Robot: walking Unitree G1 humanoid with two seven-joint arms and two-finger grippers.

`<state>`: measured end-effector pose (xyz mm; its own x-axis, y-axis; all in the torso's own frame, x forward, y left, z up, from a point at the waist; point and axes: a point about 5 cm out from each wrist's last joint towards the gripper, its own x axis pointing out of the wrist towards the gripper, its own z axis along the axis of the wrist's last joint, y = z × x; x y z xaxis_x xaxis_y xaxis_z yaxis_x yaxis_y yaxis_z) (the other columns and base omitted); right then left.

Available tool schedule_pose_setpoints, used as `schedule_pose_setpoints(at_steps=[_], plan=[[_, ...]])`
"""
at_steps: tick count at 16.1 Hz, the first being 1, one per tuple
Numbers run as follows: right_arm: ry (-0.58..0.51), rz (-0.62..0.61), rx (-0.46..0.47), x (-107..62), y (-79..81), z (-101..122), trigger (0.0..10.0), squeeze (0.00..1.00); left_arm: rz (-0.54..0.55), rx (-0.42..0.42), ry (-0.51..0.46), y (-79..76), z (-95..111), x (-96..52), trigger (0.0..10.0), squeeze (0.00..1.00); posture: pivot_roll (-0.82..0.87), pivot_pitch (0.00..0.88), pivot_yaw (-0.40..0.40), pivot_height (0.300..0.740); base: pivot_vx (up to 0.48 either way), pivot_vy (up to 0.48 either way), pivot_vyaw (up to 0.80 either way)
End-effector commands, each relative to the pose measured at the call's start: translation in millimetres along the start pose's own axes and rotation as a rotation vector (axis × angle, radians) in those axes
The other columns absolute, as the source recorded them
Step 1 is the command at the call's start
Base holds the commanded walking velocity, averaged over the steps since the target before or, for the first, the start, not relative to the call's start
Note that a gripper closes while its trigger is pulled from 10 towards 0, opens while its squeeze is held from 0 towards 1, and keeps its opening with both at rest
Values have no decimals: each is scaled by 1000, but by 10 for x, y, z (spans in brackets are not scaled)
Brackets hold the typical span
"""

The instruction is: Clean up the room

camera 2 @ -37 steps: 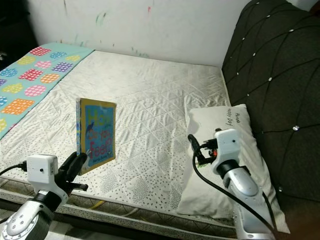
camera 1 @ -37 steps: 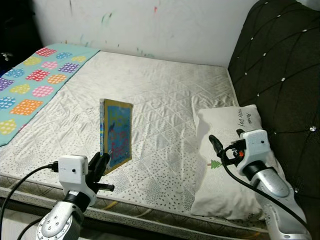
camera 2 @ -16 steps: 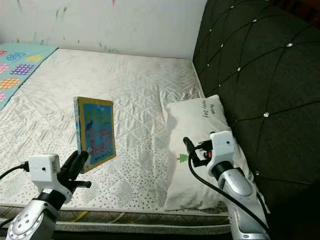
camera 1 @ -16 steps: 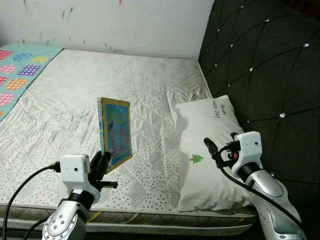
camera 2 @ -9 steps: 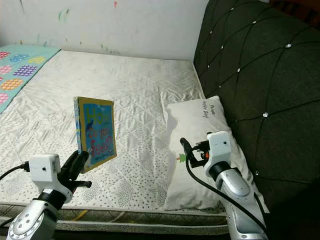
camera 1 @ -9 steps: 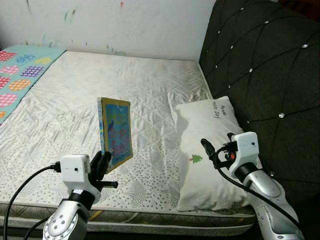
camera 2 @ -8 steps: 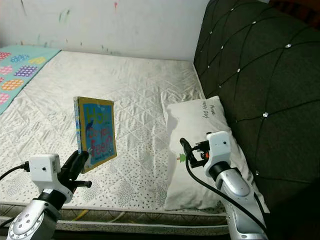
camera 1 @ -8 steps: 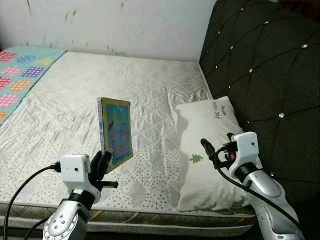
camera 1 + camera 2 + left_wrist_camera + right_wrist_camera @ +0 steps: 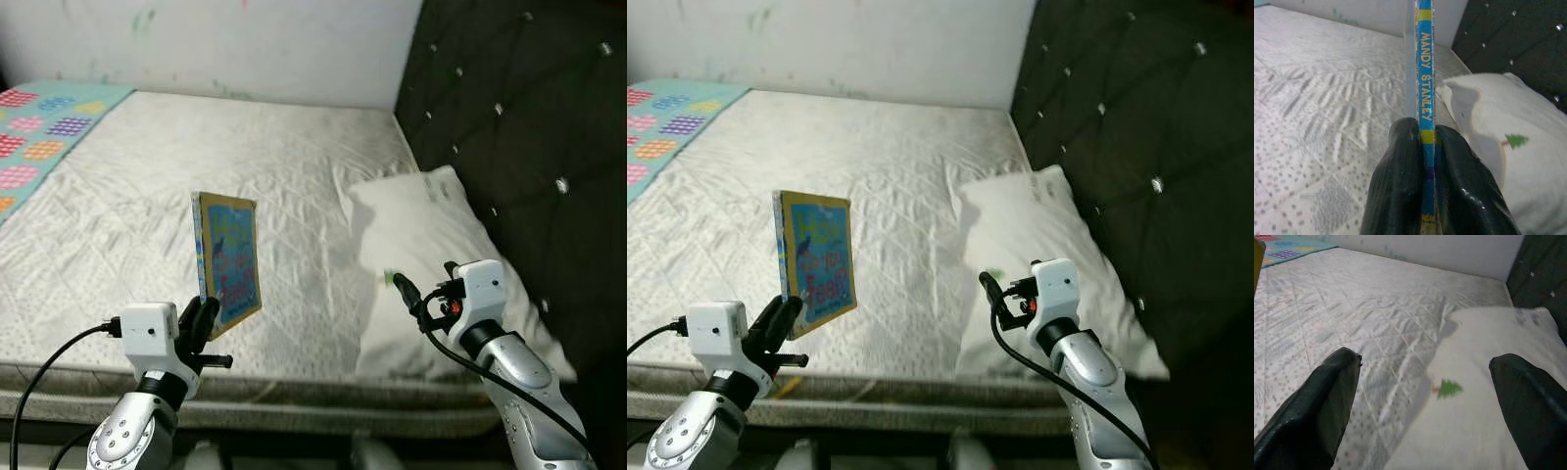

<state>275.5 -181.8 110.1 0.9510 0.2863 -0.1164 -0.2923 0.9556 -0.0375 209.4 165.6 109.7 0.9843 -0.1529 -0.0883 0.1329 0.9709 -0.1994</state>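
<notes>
My left gripper (image 9: 203, 318) is shut on the bottom edge of a yellow and blue picture book (image 9: 227, 261), held upright above the front of the mattress. In the left wrist view the two fingers (image 9: 1400, 191) pinch the book's spine (image 9: 1424, 98). My right gripper (image 9: 404, 292) stands open over the near end of a white pillow (image 9: 431, 245) with a small green tree print (image 9: 1449, 388). Nothing is between the right fingers (image 9: 1322, 406).
The bed's white quilted mattress (image 9: 225, 166) stretches to a white wall. A dark tufted headboard (image 9: 529, 108) rises on the right. A teal blanket with coloured patches (image 9: 44, 122) lies at the far left. The mattress front edge (image 9: 294, 392) runs just below the grippers.
The camera has shifted, so the bed's front edge now shows higher in view. Both arms have moved lower; the book stays in the left gripper.
</notes>
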Motion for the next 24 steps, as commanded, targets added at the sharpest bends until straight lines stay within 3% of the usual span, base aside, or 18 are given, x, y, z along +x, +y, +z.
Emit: schedule_pose_setpoints(at_steps=[1,10,24], plan=[[-7,-6,-15,-2,-34,32,10000,0,-13,5,-45,-35,92,26,10000,0,-22,28,-50,635,0,0,0],[-13,-7,-20,38,-41,45,10000,0,-36,-25,-65,-61,126,26,10000,0,-21,35,-46,635,0,0,0],[-21,-5,-11,64,-10,52,10000,0,-66,-42,-68,-90,132,38,10000,0,-27,35,-47,635,308,0,0]])
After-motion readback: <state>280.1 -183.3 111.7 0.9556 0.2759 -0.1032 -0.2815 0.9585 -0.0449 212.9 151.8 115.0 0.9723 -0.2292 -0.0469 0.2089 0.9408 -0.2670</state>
